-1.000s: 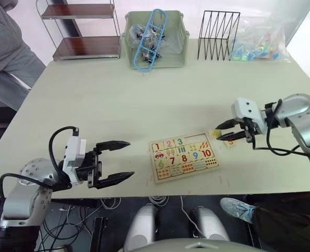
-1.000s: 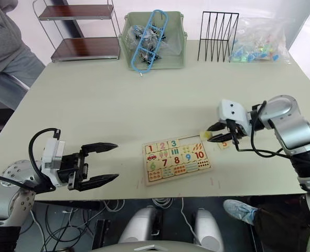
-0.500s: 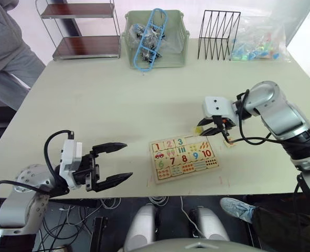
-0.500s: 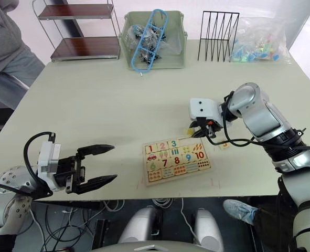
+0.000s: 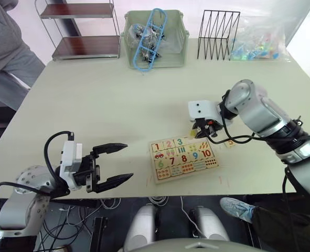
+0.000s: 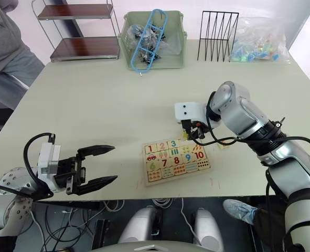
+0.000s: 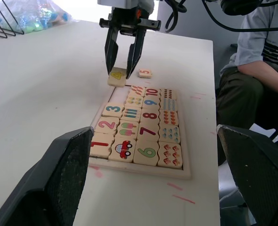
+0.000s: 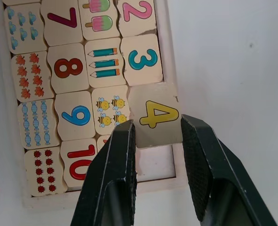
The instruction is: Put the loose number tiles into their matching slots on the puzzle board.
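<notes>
**Helper:** Three tiles are in already, right? What changed just now?

**Me:** Yes, the 1 [image 7: 99, 143], the 2 [image 7: 107, 125] and the 3 [image 7: 113, 109] sit in the top row of the puzzle board [image 8: 153, 165]. A second ago my right claw [image 7: 121, 63] was off past the board's right edge, close to where the 5 lies. I swung it over, and now it hangs at the board's far edge.

**Helper:** Is it holding anything?

**Me:** It is pinching the 4 tile [image 8: 154, 114] between its two black fingers. The 4 is right beside the 3, over the bare slot. It sticks out a little past the board's rim, so it is not lined up yet. I cannot tell if it touches the board.

**Helper:** So what does that mean?

**Me:** I think the carrying part is done. Next I need a small nudge toward the bee picture, then down, then let go.

**Helper:** And the 5?

**Me:** The 5 tile [image 7: 145, 73] is loose on the desk [image 5: 118, 105], just off the board's far right corner. It goes in last.

**Helper:** What about your other claw?

**Me:** My left claw [image 5: 129, 160] is wide apart with nothing in it, near the desk's front edge, well away from the board.
</notes>
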Tool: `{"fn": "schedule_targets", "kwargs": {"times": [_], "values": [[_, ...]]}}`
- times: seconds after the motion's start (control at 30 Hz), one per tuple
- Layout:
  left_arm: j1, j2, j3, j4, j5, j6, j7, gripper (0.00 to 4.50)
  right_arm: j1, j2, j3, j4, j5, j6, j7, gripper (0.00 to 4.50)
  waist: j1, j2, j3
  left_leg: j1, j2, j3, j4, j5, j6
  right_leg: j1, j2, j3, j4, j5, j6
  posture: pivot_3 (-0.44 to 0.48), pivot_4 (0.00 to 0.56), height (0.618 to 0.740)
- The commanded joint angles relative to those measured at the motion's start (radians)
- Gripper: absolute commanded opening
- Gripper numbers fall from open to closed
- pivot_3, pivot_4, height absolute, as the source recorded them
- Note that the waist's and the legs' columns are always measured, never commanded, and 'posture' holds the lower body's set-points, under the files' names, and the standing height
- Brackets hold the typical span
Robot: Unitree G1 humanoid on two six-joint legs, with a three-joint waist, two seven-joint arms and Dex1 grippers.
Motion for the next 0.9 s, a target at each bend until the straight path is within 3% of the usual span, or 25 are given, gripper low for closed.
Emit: {"fn": "schedule_targets", "kwargs": {"times": [0.03,0.9], "values": [[0.009,-0.003,0.029,-0.015,-0.007,-0.02,0.005,4.5,-0.026,0.008,0.004,-0.003,-0.022,0.017,-0.008,0.84,0.0,0.0,0.0,0.0,0.0,0.0,0.0,0.0,0.0,0.0,0.0,0.0,0.0,0.0,0.0,0.0,0.15,0.74],[0.021,0.003,0.028,-0.016,-0.006,-0.029,0.009,4.5,0.006,0.028,0.052,0.015,-0.091,0.005,-0.005,0.84,0.0,0.0,0.0,0.0,0.0,0.0,0.0,0.0,0.0,0.0,0.0,0.0,0.0,0.0,0.0,0.0,0.15,0.74]]}}
